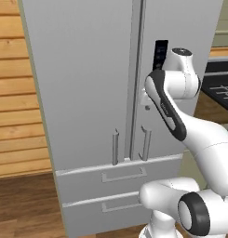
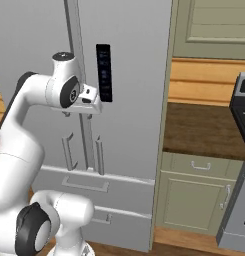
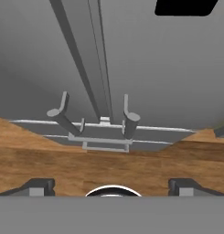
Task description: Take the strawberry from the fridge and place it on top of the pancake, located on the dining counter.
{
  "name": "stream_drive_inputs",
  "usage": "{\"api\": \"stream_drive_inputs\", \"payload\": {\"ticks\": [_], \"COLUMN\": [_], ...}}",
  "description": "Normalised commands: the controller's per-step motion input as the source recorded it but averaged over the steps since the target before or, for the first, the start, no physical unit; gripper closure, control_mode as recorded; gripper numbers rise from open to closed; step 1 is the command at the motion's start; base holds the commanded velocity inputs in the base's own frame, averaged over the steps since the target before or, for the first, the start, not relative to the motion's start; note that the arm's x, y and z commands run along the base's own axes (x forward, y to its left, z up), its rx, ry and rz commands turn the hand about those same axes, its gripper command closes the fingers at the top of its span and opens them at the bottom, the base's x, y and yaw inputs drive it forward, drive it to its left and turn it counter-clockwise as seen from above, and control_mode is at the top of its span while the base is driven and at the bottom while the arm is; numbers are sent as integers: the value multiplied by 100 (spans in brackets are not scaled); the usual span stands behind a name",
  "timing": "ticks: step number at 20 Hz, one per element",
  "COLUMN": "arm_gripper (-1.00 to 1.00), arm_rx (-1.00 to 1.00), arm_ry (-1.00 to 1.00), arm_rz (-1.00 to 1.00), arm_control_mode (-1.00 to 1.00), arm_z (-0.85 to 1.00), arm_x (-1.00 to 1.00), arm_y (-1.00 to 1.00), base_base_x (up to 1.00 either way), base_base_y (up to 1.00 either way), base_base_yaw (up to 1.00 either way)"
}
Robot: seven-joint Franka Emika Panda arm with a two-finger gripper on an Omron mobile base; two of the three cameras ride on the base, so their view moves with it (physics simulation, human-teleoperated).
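**Fingers spread before a closed fridge; door not yet opened**

Fingers [image 3: 111,185]: spread wide, nothing between them. In the hand view the two dark tips sit far apart at the bottom, with the fridge [image 1: 87,93] front ahead of them.

Fridge: both upper doors are closed, the seam between them running straight up the middle. Two vertical bar handles flank that seam, the left handle [image 1: 115,147] and the right handle [image 1: 145,143], each near the lower end of its door. Two drawers [image 1: 120,175] lie below, also closed. A dark panel [image 2: 104,72] is set into the right door, above its handle.

Arm: the hand is raised in front of the right door, close to the seam and above the handles. In the hand view, the handles appear ahead, not between the tips.

Strawberry: not to be seen; judged to be inside the closed fridge. The pancake and the dining desk are likewise elsewhere.

Step in hand, as judged: opening a door to reach the fruit.

Recommendations:
- Bring the hand down to handle height and square it to the door, so that one bar passes cleanly between the spread tips.
- Take a single handle only; the two bars stand near each other across the seam.
- Close firmly on the bar before pulling.
- Pull along the door's swing arc, not straight back, to avoid slipping off.
- Keep the elbow and base clear of the door's sweep.
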Motion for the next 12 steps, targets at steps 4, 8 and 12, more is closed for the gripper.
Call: {"api": "stream_drive_inputs", "payload": {"ticks": [4,8,12], "arm_gripper": [-100,-100,-100], "arm_rx": [0,0,0], "arm_ry": [0,0,-2], "arm_rz": [-2,0,1], "arm_control_mode": [-100,-100,-100], "arm_z": [-24,-96,-86], "arm_x": [-3,57,76], "arm_y": [0,-2,-7], "base_base_x": [-18,0,0], "base_base_y": [0,0,0], "base_base_yaw": [-2,0,0]}}
